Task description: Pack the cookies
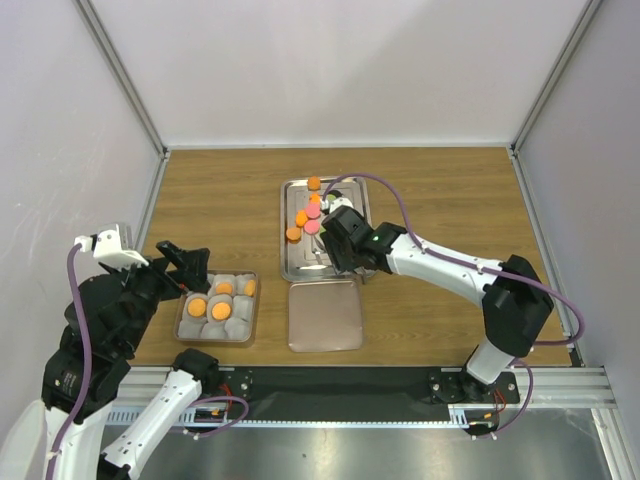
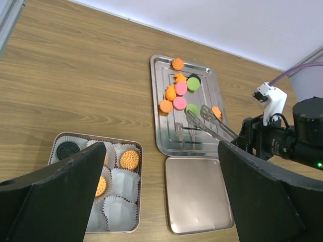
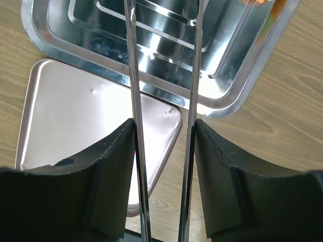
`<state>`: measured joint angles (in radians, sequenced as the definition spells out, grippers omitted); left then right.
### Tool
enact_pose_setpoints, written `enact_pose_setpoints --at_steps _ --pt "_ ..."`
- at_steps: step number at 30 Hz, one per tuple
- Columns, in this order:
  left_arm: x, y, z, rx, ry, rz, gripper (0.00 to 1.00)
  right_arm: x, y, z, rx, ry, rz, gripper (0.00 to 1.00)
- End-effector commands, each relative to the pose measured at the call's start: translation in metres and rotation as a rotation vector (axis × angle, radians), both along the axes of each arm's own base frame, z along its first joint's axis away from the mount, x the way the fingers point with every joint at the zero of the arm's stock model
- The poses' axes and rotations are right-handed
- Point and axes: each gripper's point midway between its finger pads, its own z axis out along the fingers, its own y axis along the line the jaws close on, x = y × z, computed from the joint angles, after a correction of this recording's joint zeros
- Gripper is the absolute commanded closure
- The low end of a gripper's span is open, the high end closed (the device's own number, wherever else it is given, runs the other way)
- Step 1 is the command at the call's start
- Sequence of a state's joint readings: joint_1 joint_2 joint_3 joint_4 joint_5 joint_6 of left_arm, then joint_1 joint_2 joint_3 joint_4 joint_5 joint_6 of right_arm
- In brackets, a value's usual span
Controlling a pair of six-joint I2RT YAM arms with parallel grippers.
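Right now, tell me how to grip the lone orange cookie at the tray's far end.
Pinch the orange cookie across its rim, tongs coming from above: it lies flat on the steel tray, clear of the other cookies, both sides free.

Tabletop (image 1: 450, 200): tray (image 1: 284, 250) at centre, cookies (image 1: 305, 215) clustered in its far half, tongs (image 2: 193, 119) over its near half. Flat lid (image 1: 325, 316) just before the tray. Cupped box (image 1: 216, 341) left of the lid, cookies inside.

The counter (image 1: 220, 200) lies open to the left of the steel tray (image 1: 300, 265), whose near half is bare but crossed by the tongs (image 3: 131, 60) in the right gripper (image 3: 164, 166) (cookies (image 1: 308, 218) crowd its far end).
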<state>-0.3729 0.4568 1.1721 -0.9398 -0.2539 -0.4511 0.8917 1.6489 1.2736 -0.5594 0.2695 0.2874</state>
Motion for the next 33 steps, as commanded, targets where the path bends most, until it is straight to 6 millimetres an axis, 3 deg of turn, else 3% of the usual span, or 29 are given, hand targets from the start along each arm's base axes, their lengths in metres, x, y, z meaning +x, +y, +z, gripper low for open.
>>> enact_pose_setpoints --at_steps 1,10,27,33 --pt "0.001 -0.002 0.008 0.003 -0.038 -0.018 0.00 0.013 0.008 0.004 0.020 -0.046 -0.031 0.47" --pt "0.000 0.001 0.010 0.011 -0.041 -0.009 0.00 0.022 0.006 -0.011 -0.021 -0.040 -0.059 0.47" --pt "0.000 0.000 0.012 0.007 -0.045 -0.012 0.00 0.039 0.011 -0.012 0.030 -0.016 -0.053 0.46" --pt "0.000 0.000 0.012 0.009 -0.043 -0.010 0.00 0.040 0.012 -0.015 0.045 -0.001 -0.047 0.51"
